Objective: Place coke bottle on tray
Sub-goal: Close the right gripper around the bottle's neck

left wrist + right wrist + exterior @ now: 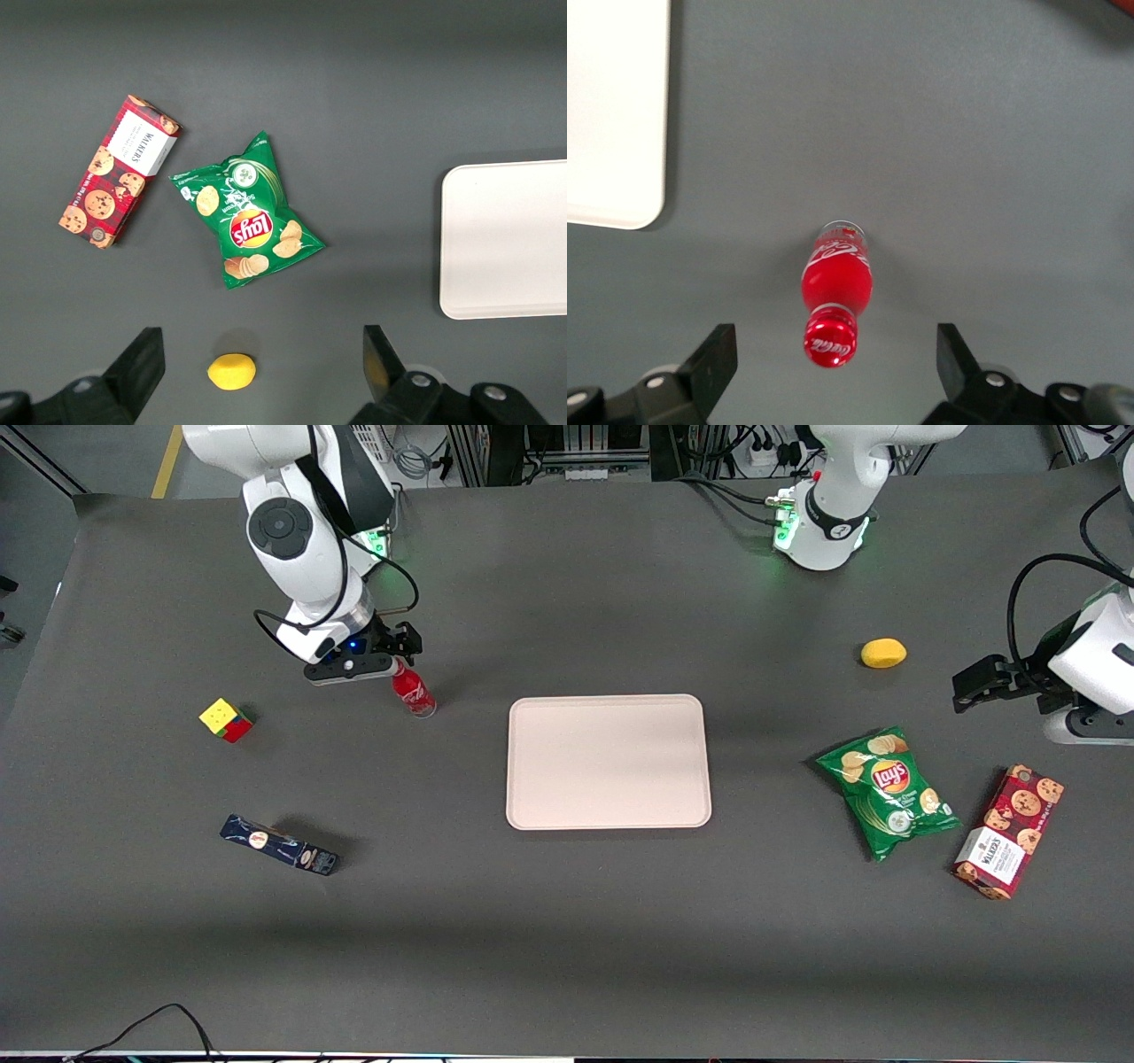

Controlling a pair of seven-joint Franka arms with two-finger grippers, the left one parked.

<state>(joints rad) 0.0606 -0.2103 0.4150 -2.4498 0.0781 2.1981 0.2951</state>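
Gripper [833, 363] spread wide, hovering above coke bottle [835, 297], cap between fingers, untouched. Bottle upright on table [567, 921], beside tray [609, 762], toward working arm's end.

Gripper [830, 354] hangs right over the coke bottle [835, 299], fingers wide, their bases cut off at the frame edge. Beside it, the tray [611, 115] shows only one corner.
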